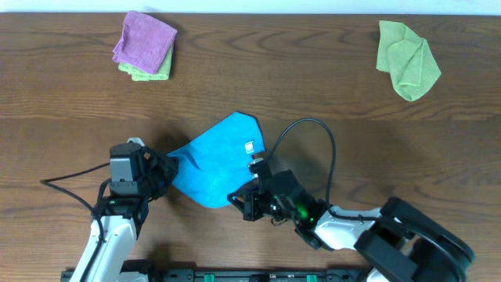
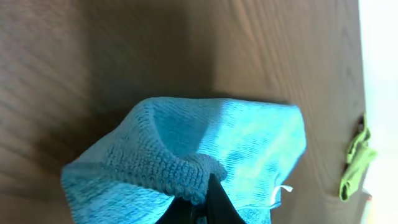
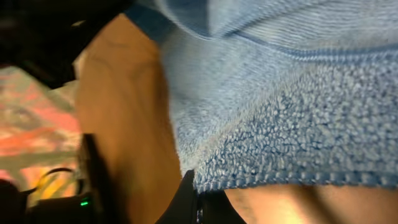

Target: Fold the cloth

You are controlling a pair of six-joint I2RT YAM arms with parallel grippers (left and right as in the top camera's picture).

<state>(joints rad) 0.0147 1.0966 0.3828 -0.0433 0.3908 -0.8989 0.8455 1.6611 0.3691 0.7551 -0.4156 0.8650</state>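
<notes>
The sky-blue cloth (image 1: 221,159) lies at the middle front of the table, bunched into an uneven shape, its small white tag (image 1: 250,146) near the right edge. My left gripper (image 1: 167,165) is shut on the cloth's left corner; the left wrist view shows the cloth (image 2: 205,149) draped over the closed fingertips (image 2: 206,202), tag (image 2: 281,191) at the right. My right gripper (image 1: 243,196) is shut on the cloth's near right edge; in the right wrist view the cloth's hem (image 3: 280,124) sits in the closed fingers (image 3: 198,199).
A folded purple cloth (image 1: 144,39) lies on a light green cloth (image 1: 149,72) at the back left. Another crumpled light green cloth (image 1: 407,58) lies at the back right, also showing in the left wrist view (image 2: 356,165). A black cable (image 1: 309,133) loops above the right arm.
</notes>
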